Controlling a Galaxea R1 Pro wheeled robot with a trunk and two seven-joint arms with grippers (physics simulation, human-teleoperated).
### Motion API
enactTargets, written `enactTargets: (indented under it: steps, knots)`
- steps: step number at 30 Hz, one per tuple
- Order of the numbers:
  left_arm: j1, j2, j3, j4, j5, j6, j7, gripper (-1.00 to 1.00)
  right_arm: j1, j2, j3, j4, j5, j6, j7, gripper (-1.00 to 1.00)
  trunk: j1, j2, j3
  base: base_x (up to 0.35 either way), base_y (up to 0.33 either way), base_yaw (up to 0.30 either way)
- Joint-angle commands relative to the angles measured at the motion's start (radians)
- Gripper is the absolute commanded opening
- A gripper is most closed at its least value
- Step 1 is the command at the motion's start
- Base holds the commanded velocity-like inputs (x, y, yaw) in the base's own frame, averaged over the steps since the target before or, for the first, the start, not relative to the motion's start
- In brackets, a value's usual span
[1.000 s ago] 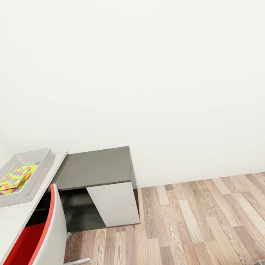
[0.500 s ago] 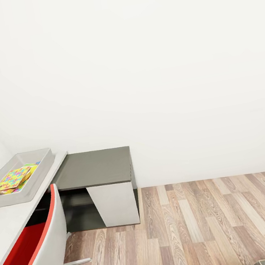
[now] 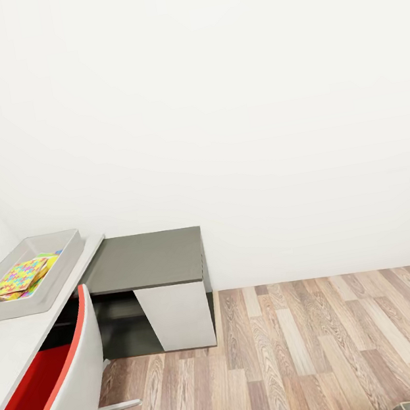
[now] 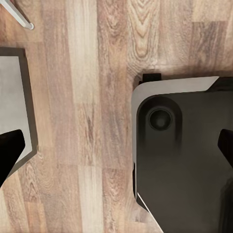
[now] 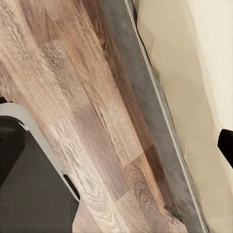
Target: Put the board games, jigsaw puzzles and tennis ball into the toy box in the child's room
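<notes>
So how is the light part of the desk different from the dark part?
The light-grey section runs long beside the red chair and carries the toy box; the dark-grey section sits lower, is shorter, and has nothing on top. The light part looks almost white, the dark one charcoal. Both are flat tops joined at the corner.

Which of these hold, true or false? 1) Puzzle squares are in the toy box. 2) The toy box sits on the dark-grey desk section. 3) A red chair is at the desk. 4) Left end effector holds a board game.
1) True: the jigsaw puzzles lie in the toy box.
2) False: it sits on the light-grey top of the table; the dark-grey section is bare.
3) True: the red chair stands there.
4) False: the left end effector is open over the wooden floor.
</notes>
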Motion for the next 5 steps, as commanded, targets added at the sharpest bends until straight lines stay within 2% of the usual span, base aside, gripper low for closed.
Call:
enactTargets:
  steps: [1,5]
  knots:
    - [-0.001,0.000,0.008,0.001,-0.010,-0.003,0.004,1.00,-0.001,0.000,0.005,0.000,-0.009,-0.006,-0.002,1.00,0.001,-0.002,-0.002,0.000,0.000,0.000]
    - [-0.001,0.000,0.008,0.001,-0.010,-0.003,0.004,1.00,-0.001,0.000,0.005,0.000,-0.009,-0.006,-0.001,1.00,0.001,-0.002,-0.002,0.000,0.000,0.000]
